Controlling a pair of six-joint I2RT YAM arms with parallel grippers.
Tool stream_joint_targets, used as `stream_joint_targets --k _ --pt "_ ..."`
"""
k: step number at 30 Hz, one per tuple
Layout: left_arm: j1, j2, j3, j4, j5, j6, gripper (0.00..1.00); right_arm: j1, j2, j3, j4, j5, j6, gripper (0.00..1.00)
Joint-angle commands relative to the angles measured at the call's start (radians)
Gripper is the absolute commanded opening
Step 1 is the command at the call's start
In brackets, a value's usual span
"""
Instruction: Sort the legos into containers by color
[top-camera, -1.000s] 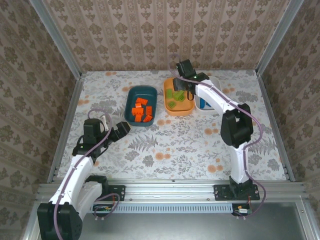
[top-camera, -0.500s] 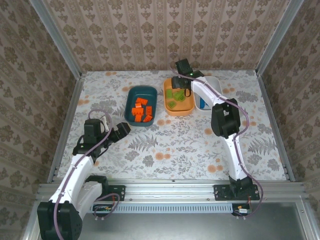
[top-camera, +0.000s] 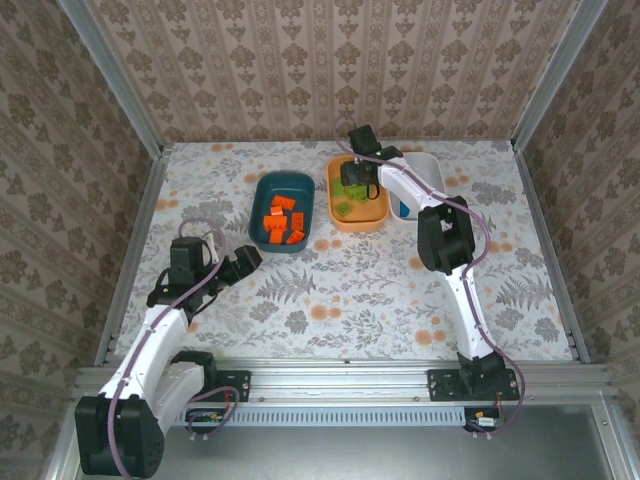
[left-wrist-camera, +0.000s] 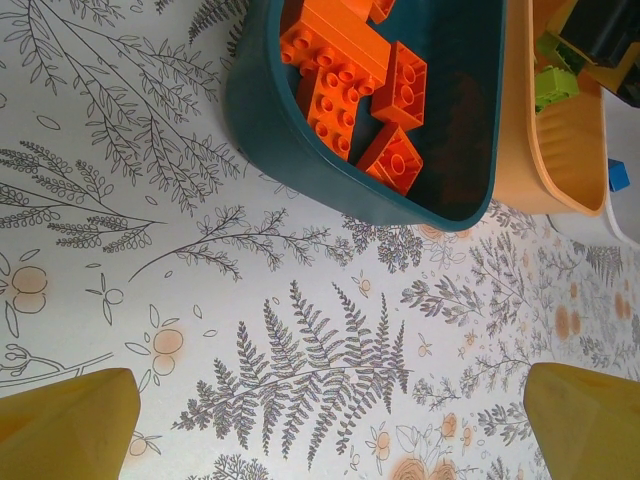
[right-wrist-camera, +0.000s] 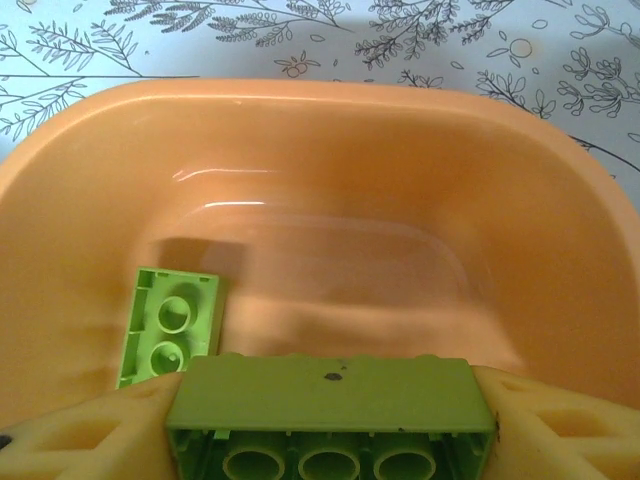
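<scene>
Hangs over the fern-print table (left-wrist-camera: 250, 330), left gripper (left-wrist-camera: 330, 425) spread wide.
Looks onto the dark teal bin (left-wrist-camera: 300, 150) heaped with orange bricks (left-wrist-camera: 350, 90); just beside it, the orange bin (left-wrist-camera: 560, 170) holding a light green brick (left-wrist-camera: 555, 85); further right, possibly a blue brick (left-wrist-camera: 617, 175) in the white bin (left-wrist-camera: 595, 222).

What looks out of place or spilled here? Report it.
Nothing stands out. Orange bricks lie in the teal bin, a loose green brick in the orange bin, and the right tool grips a second green brick over it. No spills or damage visible.
</scene>
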Motion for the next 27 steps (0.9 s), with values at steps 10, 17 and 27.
stream_joint_targets --k 10,17,27 --pt "0.007 -0.004 0.026 0.005 -0.001 0.012 1.00 0.001 0.006 0.035 -0.031 -0.012 0.015 0.97" --pt "0.006 -0.019 0.027 -0.001 -0.004 0.008 1.00 0.001 -0.030 0.033 -0.036 -0.021 0.017 0.99" --pt "0.007 -0.073 0.027 -0.041 -0.005 0.009 1.00 0.003 -0.079 0.029 -0.045 -0.098 0.045 0.99"
